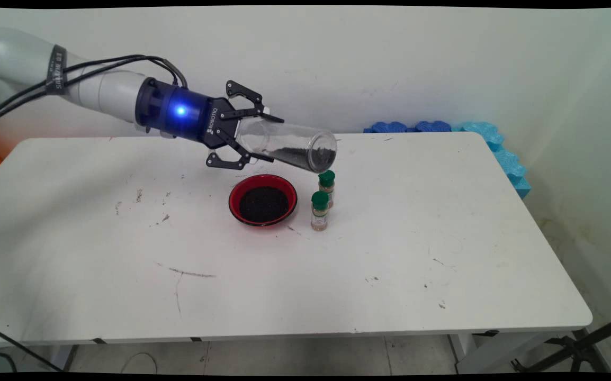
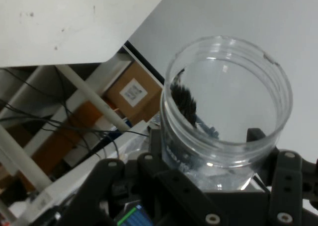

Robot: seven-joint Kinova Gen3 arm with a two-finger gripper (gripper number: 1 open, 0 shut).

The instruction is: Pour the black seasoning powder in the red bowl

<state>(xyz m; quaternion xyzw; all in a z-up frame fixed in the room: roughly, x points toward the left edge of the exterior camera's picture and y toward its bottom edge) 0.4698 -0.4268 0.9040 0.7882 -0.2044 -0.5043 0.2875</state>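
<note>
My gripper [image 1: 260,135] is shut on a clear plastic jar [image 1: 289,145], held almost on its side above the table, base pointing right and slightly down. Dark grains lie along the jar's lower wall near the base. In the hand view the clear plastic jar [image 2: 226,104] fills the centre between my fingers [image 2: 256,135], with a dark clump of grains inside its left wall. Below and left of the jar's base stands a red bowl [image 1: 263,200] filled with dark grains. Two small spice bottles with green caps [image 1: 320,210] [image 1: 327,186] stand just right of the bowl, under the jar's base.
Blue foam pieces [image 1: 454,129] lie along the table's far right edge against the wall. The white table [image 1: 125,254] carries scuff marks. A tripod leg [image 1: 591,338] shows on the floor at the lower right.
</note>
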